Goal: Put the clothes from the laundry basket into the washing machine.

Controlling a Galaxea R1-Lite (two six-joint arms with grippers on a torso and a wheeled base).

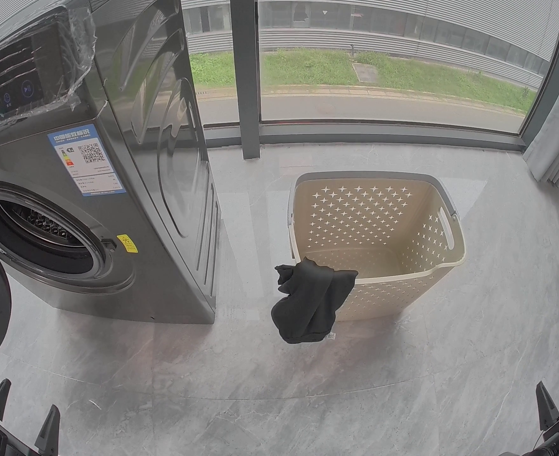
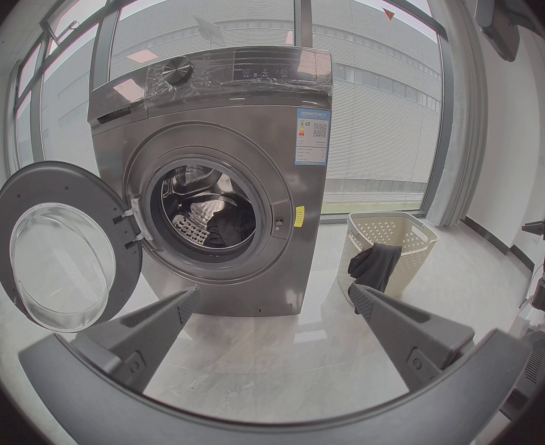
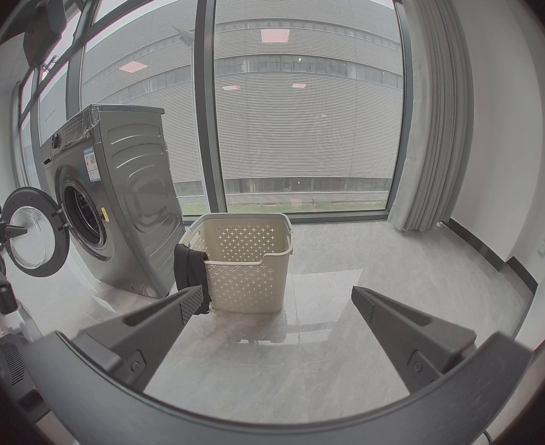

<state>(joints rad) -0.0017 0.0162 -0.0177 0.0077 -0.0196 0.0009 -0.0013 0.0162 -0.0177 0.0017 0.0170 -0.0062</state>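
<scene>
Black garment drapes over laundry basket rim. Left claw, right claw: apart, empty (washing machine stands open). Best pinch: bunched fold atop rim.

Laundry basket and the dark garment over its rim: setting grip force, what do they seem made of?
Laundry basket: probably rigid moulded plastic, cream, matt; star-shaped perforations and a cut-out handle suggest it. Dark garment: soft black fabric, matt; it drapes limply over the rim in folds. Fibre unclear.
</scene>
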